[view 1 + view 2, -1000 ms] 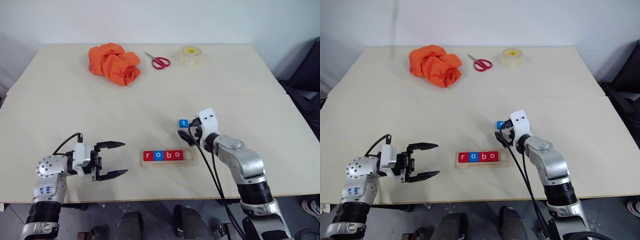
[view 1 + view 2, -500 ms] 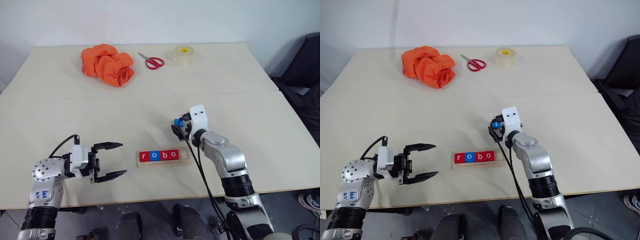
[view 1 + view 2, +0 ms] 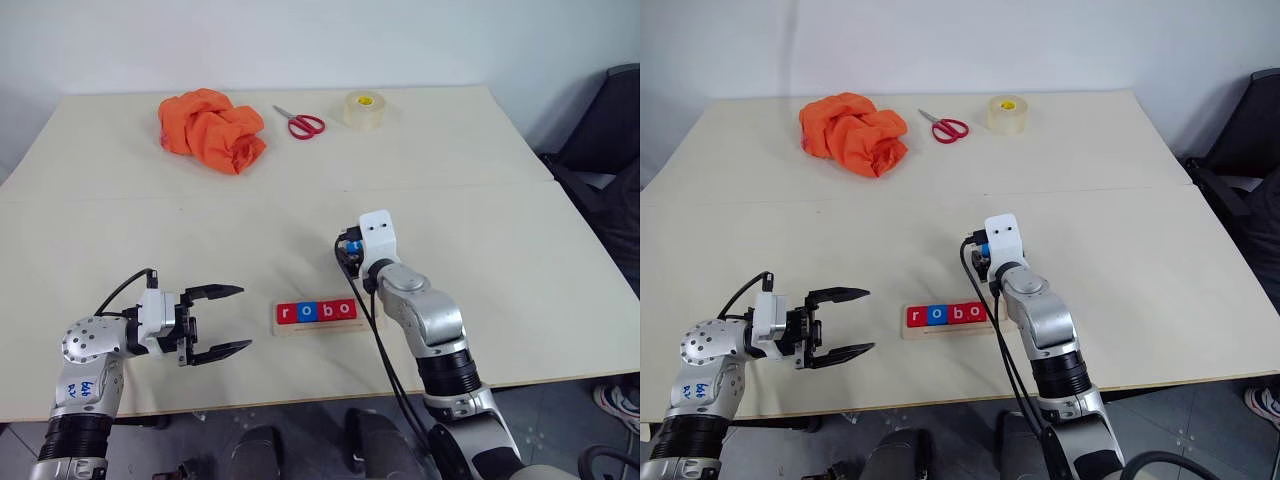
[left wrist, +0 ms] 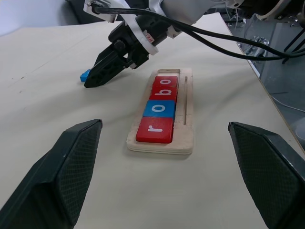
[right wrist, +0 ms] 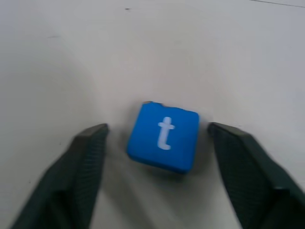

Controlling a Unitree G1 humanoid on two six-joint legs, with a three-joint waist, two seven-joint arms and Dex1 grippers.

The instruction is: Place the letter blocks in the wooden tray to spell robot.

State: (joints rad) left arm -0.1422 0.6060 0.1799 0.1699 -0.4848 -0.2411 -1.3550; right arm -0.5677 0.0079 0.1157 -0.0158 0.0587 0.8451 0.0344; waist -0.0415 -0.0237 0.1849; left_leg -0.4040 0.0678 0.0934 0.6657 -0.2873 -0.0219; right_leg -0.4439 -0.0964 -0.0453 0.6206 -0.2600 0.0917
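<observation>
The blue t block [image 5: 163,136] was a small flat square tile with a white lowercase t, lying flat on the pale worktop [image 3: 480,180]. In the right wrist view it sat between the 2 black fingers [image 5: 86,162] of the right gripper [image 5: 159,143], with a visible gap on each side, so neither finger touched it. That gripper was partly open, holding nothing, its tips low at the worktop around the tile. From the head views the tile showed as a bit of blue at the gripper's tip, farther back than the right end of the wooden tray [image 3: 372,320].

The wooden tray was a narrow pale strip near the worktop's front edge. 4 tiles lay in its groove, touching in a row: red r [image 4: 155,130], blue o [image 4: 159,108], red b [image 4: 163,92], red o [image 4: 166,81]. The last slot at the tray's right end was bare wood.

The left gripper [image 3: 232,319] hung to the left of the tray, apart from it, pointed level toward it. Its 2 fingers stood wide apart and held nothing.

At the far side of the worktop lay a crumpled orange cloth [image 3: 210,128], red-handled scissors [image 3: 301,122] and a roll of clear tape [image 3: 362,109], all well apart from both grippers.
</observation>
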